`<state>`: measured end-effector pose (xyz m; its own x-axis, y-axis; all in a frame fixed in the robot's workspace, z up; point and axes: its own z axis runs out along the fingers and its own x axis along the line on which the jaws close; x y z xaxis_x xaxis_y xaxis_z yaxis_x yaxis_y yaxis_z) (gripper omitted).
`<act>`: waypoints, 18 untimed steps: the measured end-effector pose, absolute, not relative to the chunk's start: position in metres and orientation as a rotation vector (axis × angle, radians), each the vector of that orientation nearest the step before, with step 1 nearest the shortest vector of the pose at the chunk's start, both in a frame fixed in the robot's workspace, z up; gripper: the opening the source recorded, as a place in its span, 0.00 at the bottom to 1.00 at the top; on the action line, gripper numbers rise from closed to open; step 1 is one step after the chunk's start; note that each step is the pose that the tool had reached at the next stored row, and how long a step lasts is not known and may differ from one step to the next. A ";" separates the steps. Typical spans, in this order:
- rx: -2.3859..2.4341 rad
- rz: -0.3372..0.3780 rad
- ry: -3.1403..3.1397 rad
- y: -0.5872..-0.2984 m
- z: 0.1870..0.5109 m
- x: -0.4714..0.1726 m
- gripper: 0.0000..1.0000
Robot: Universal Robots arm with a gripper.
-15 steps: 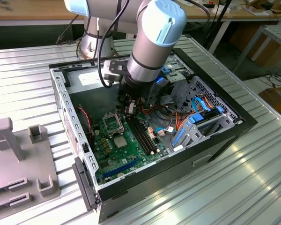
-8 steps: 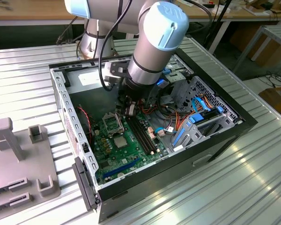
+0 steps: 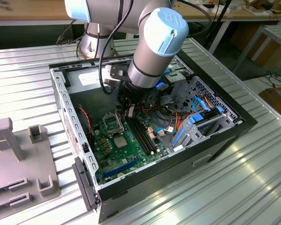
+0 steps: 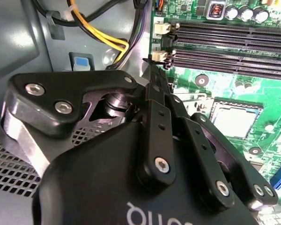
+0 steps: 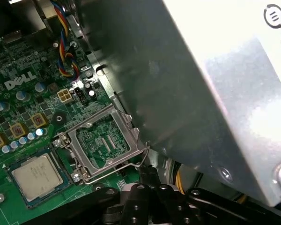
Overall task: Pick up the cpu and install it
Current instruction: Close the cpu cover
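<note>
The cpu, a small silver square with a thin green rim, lies flat in its socket on the green motherboard. It also shows in the second wrist view and in the exterior view. Beside it the square metal socket frame stands flipped open, with its wire lever by the frame's edge. My gripper is shut with nothing between its fingers, and its tips sit close to the lever, off to the side of the cpu. In the second wrist view the black fingers press together.
The open black computer case lies on a ribbed metal table. A grey metal box rises close beside the gripper. Long black memory slots, bundled cables and blue drive brackets crowd the board. A grey fixture stands at the exterior view's left.
</note>
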<state>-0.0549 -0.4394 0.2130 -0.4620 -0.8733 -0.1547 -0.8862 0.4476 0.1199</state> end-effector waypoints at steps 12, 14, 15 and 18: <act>-1.566 0.297 2.617 -0.439 0.208 -0.054 0.11; -1.565 0.300 2.615 -0.439 0.207 -0.055 0.11; -1.565 0.302 2.615 -0.439 0.207 -0.055 0.11; -1.564 0.305 2.613 -0.439 0.205 -0.056 0.11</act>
<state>-0.0556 -0.4391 0.2050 -0.4753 -0.8630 -0.1711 -0.8792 0.4587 0.1287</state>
